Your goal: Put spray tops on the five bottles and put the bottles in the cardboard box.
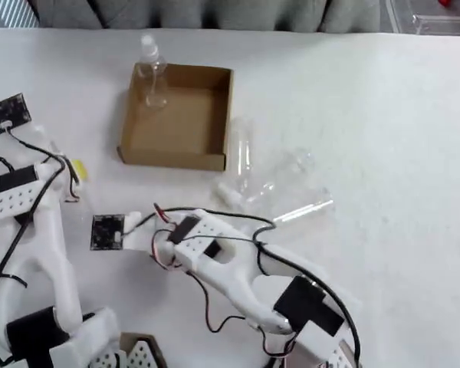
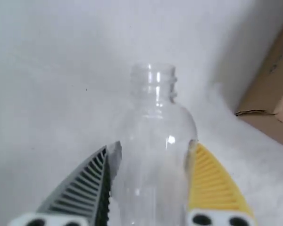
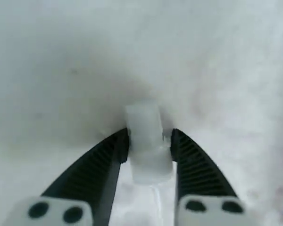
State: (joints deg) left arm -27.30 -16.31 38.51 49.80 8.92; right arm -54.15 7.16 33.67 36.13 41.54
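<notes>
your white desk (image 1: 383,115) carries a brown cardboard box (image 1: 176,157), open-topped, with a capped bottle (image 1: 152,73) upright in its far corner. your left gripper (image 2: 153,147) clenches ribbed grey and yellow jaws on a clear, thread-necked open bottle (image 2: 153,108) beside the box. your right gripper (image 3: 149,134) pinches a small white spray top (image 3: 142,117) in black ribbed jaws, nearer the arms than the box.

This looks like a small robotics test bench, though lab or home room cannot be told. A plain white worktop (image 1: 383,115) carries a white plastic robot arm (image 1: 31,230) at lower left and another (image 1: 238,268) at lower centre. Both have loose red and black wires (image 1: 208,310) and bare black square circuit boards (image 1: 8,113). Grey pleated fabric (image 1: 215,11) runs along the top edge.
</notes>
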